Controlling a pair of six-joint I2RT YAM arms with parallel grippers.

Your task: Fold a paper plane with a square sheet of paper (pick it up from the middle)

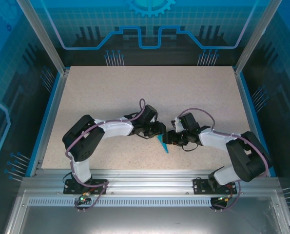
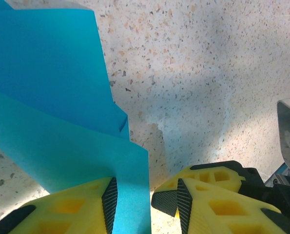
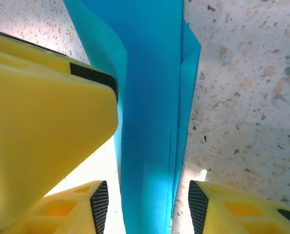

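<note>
Paper lies near the front middle of the table, between the two grippers, and is folded into a narrow, layered, dart-like strip. Most creases look done; I judge only wing folds or final shaping are left. Left gripper is part open with the paper against one pad, right gripper is open astride the strip and clear of it; no readable writing or labels.

In the top view, the left gripper and the right gripper cover most of the paper plane; its creases are too small to resolve. Both wrist views crop it at the frame edges. The left gripper does not clamp it.
</note>
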